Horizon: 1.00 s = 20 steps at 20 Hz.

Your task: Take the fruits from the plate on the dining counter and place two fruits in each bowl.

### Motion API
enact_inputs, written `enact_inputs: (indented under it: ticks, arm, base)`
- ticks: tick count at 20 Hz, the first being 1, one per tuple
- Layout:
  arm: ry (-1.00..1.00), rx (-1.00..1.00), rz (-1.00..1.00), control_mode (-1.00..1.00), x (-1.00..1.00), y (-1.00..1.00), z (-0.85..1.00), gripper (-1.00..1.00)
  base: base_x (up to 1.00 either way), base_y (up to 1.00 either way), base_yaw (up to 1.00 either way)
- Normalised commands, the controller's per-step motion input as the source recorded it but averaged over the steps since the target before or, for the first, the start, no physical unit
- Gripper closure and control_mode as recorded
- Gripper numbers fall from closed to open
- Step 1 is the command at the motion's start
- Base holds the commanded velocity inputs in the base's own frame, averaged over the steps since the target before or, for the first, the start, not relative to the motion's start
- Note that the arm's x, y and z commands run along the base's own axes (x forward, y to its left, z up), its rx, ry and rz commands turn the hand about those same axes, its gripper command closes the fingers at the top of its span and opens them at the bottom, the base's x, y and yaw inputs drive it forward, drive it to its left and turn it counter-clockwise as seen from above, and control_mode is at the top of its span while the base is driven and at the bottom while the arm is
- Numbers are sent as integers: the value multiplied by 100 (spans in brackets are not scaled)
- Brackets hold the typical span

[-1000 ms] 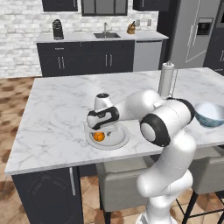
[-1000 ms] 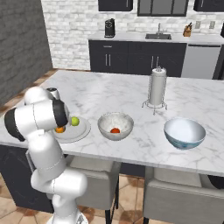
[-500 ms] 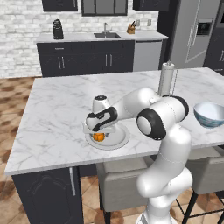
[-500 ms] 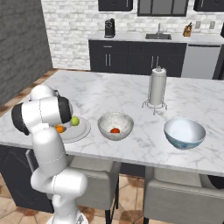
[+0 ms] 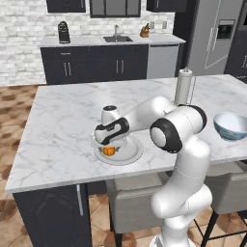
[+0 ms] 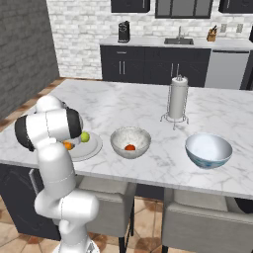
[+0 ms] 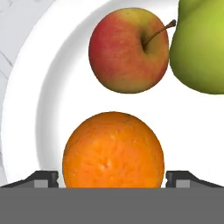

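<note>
**Claw down over the plate, orange right between my fingers**

So my claw is down low over the plate, spread wide, with one fingertip on each side of the orange. There's a thin gap on both sides, so I'm not gripping it, and I've got nothing in hand. The orange sits on the plate right at my fingers. Just past it, further along where my claw points, is the red apple, and next to that, off to one side, the green fruit, which looks like it's touching the apple.

From the base, my claw is over the plate near the front edge of the marble counter. Off to my claw's right there's the speckled bowl with a red-orange fruit in it, and further that way the blue bowl. A paper towel holder stands behind the bowls.
</note>
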Motion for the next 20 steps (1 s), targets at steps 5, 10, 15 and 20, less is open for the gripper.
enact_inputs:
  ticks: [5,10,15,20]
  arm:
    - [10,0,-4,-100,-10,3,-8,100]
    - [0,0,0,-100,-5,-14,28,100]
    - [-1,2,0,-100,-17,-24,84,100]
    - [1,9,0,-100,-23,-55,76,100]
  base:
    - [0,0,0]
    - [0,0,0]
    - [0,0,0]
    - [0,0,0]
